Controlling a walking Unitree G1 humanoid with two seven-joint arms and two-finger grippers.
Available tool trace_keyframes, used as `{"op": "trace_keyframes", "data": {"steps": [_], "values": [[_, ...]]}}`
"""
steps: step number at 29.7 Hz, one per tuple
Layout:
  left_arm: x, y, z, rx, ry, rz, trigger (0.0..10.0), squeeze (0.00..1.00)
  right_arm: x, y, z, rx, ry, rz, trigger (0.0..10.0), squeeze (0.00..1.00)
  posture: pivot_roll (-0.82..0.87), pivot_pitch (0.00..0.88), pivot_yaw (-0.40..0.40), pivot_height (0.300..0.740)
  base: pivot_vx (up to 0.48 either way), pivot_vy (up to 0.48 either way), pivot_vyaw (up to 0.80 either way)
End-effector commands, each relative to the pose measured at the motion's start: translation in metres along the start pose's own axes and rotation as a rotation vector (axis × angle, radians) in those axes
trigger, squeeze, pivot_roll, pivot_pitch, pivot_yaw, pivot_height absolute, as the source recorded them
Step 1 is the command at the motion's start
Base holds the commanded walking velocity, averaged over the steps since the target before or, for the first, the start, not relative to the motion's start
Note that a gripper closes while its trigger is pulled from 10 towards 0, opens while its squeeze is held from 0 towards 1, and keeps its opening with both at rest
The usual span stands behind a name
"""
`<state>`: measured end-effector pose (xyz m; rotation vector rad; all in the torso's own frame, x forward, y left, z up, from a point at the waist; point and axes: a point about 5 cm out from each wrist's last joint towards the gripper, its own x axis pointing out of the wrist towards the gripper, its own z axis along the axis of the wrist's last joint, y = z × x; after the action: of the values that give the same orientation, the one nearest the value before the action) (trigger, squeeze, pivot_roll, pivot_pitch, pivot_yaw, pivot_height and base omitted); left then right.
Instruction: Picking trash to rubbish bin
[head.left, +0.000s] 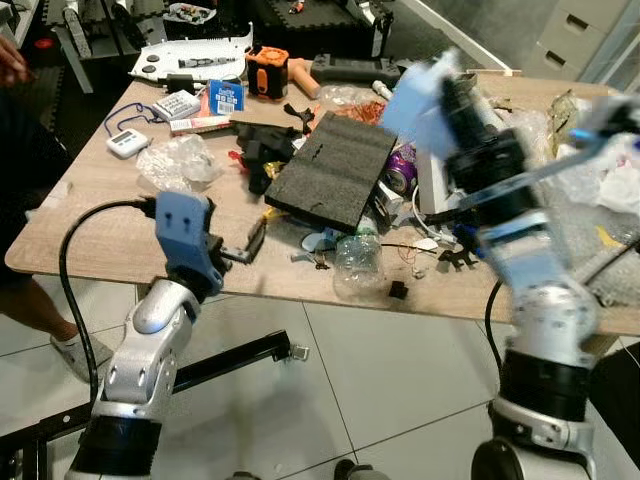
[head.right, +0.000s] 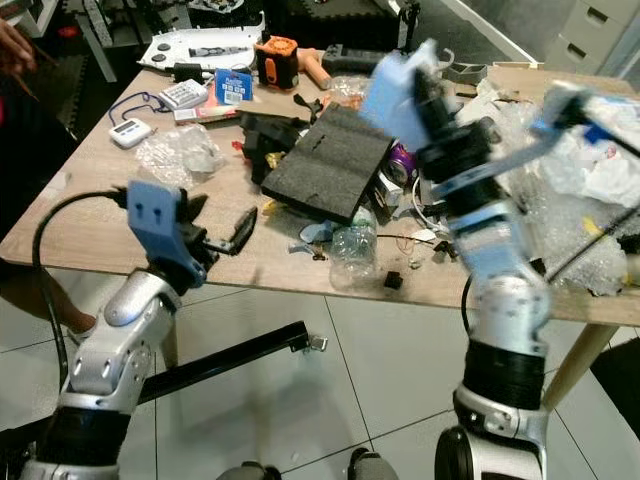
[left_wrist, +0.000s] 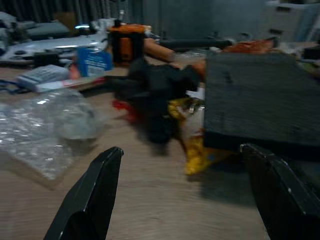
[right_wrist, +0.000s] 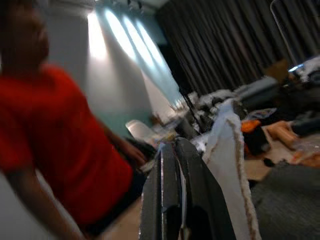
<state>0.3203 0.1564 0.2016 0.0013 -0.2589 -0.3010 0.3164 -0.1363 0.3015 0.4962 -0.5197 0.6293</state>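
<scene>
Above worktop (head.left: 90, 250) clutter: right claw (right_wrist: 172, 150) raised, blurred, pinched narrow on white scrap (right_wrist: 227, 150). Left claw (head.left: 245, 245) wide, empty, at the near edge facing yellow wrapper (left_wrist: 192, 145). Risk: scrap slips mid-swing; person (right_wrist: 55, 135) nearby; no bin seen.

Even, fairly bright room light falls on the wooden tabletop (head.left: 110, 240), with only soft shadows under the clutter. The raised right arm (head.left: 500, 190) is smeared by motion blur. The left wrist view is dimmer and soft all over. In the right wrist view, pale streaks of light glare on the wall (right_wrist: 115, 45), and a person in red (right_wrist: 55, 135) is blurred.
</scene>
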Motion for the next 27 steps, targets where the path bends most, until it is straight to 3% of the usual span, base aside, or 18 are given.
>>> {"op": "trace_keyframes", "data": {"steps": [1,10,19,27], "values": [[-0.002,0.005,-0.005,0.018,0.026,0.025,10.0,0.0,-0.003,0.001,-0.005,-0.089,0.02,-0.024,10.0,0.0,0.03,0.168,-0.003,0.74,0.0,0.0,0.0],[-0.003,0.002,-0.009,-0.003,0.03,0.051,10.0,0.0,-0.006,0.012,-0.03,-0.256,0.1,-0.02,10.0,0.0,0.03,0.176,-0.001,0.74,0.0,0.0,0.0],[0.0,-0.003,-0.011,-0.032,0.028,0.055,10.0,0.0,-0.008,-0.002,-0.022,-0.292,0.027,-0.158,10.0,0.0,0.02,0.19,-0.012,0.74,0.0,0.0,0.0],[-0.001,-0.005,-0.011,-0.038,0.033,0.048,10.0,0.0,-0.01,-0.005,-0.021,-0.297,0.02,-0.184,10.0,0.0,0.02,0.187,-0.009,0.74,0.0,0.0,0.0]]}}
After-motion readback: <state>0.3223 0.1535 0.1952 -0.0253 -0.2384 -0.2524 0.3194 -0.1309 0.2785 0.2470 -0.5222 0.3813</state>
